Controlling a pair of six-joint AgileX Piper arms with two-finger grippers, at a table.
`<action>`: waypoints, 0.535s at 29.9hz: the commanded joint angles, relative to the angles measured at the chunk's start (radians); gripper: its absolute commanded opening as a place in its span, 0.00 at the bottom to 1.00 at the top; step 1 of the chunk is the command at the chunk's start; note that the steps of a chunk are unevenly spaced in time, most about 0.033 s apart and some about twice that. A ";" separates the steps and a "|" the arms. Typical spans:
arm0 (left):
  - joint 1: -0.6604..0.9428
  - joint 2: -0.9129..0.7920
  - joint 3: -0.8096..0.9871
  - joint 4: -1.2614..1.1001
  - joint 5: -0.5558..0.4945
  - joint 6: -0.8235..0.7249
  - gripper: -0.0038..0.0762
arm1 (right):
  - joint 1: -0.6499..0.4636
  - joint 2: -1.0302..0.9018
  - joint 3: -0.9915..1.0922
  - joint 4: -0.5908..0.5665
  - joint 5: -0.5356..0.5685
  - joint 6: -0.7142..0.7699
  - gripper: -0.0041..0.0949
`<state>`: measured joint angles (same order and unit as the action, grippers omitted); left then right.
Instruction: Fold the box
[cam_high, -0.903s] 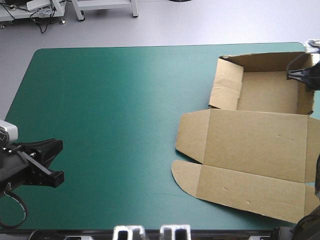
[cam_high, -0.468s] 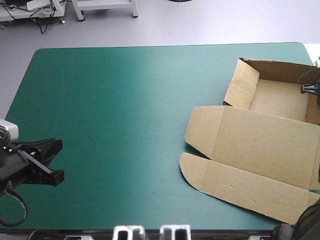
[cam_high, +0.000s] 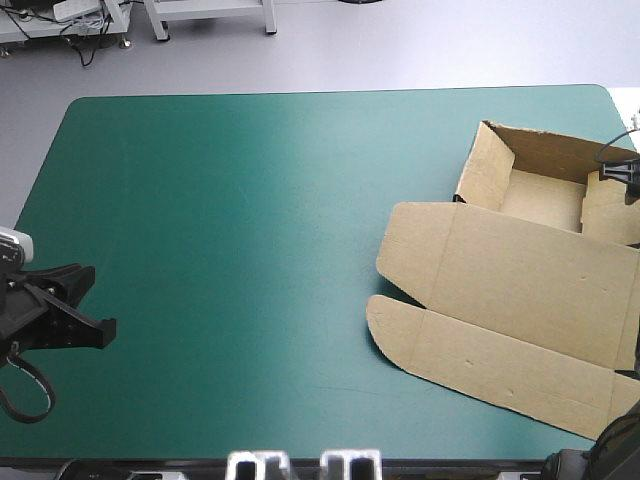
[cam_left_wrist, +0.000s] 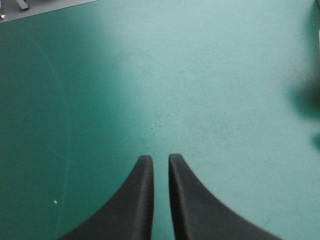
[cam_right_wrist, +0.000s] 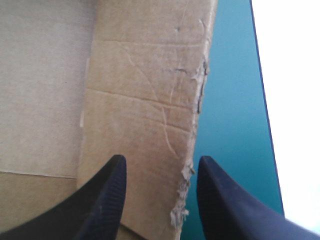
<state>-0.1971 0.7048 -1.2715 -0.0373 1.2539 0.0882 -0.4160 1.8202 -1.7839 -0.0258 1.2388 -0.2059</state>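
Left gripper (cam_left_wrist: 160, 159): black fingers nearly touching, thin slit between, nothing held, over bare teal-green cover (cam_left_wrist: 200, 75) near table's left edge. Box (cam_high: 520, 280) on table's right half: lid panel flat toward near edge, tray walls raised at far right. Right gripper (cam_right_wrist: 162, 160): fingers apart, straddling tray's right wall (cam_right_wrist: 145, 100), its torn edge between them.

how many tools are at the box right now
1. The right tool is open astride the right wall of the brown box; the left tool is shut over the bare teal-green cover near its left edge.
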 joint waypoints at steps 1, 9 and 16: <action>0.000 0.010 -0.017 0.045 -0.019 0.009 0.14 | -0.003 -0.128 -0.026 0.006 0.016 0.007 0.47; 0.000 0.010 -0.017 0.048 -0.059 0.054 0.14 | -0.001 -0.317 0.021 0.196 0.016 -0.011 0.36; 0.000 0.006 0.009 0.026 -0.059 0.054 0.14 | 0.111 -0.485 0.278 0.265 0.016 -0.114 0.02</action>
<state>-0.1971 0.7048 -1.2611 0.0000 1.2510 0.1396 -0.3467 1.4211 -1.5830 0.2334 1.2438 -0.2841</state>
